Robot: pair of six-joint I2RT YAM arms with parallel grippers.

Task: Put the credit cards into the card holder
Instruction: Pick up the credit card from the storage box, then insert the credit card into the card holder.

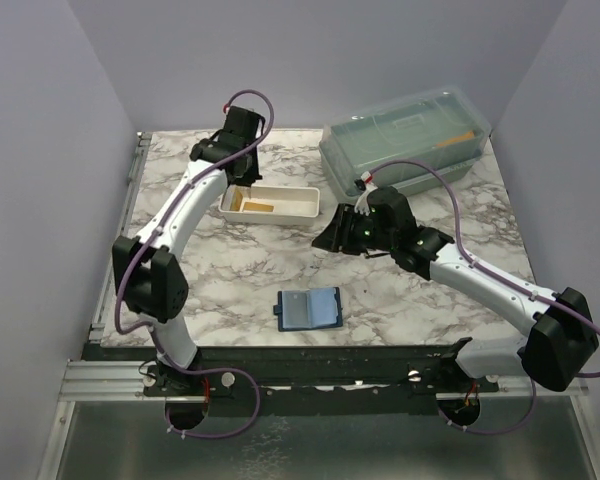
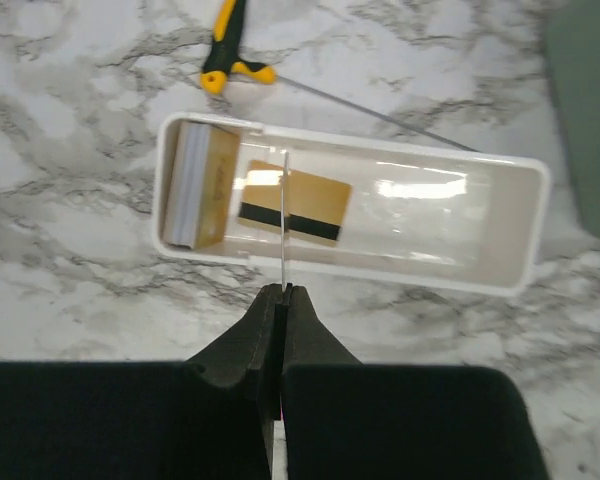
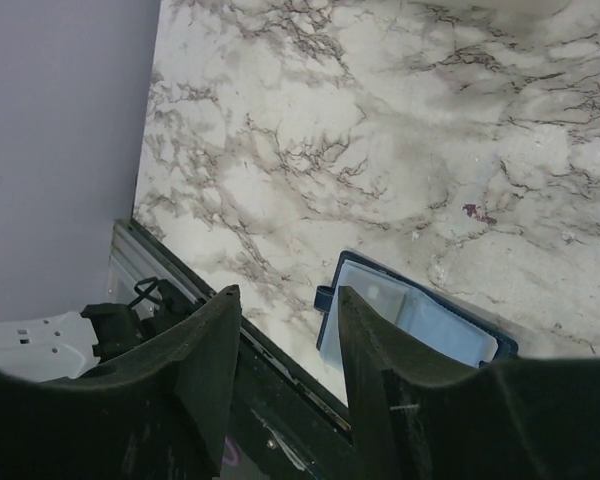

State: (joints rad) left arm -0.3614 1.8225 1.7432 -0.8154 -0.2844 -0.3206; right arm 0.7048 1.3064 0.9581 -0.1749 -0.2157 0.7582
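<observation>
A: Left gripper [image 2: 283, 292]?
B: Fingers pressed together on one credit card [image 2: 283, 215], seen edge-on, over the white tray [image 2: 535, 230].
A: Other cards?
B: Both in the tray. Card stack [image 2: 195, 185] stands at the tray's left end in the wrist view. Striped card [image 2: 315, 205] lies flat just beside it.
A: Right gripper [image 3: 288, 300]?
B: Jaws apart, nothing between them, hanging above the marble table [image 1: 230, 270].
A: Card holder [image 1: 309, 310]?
B: Open and flat on the table near the front edge, well apart from the tray.
</observation>
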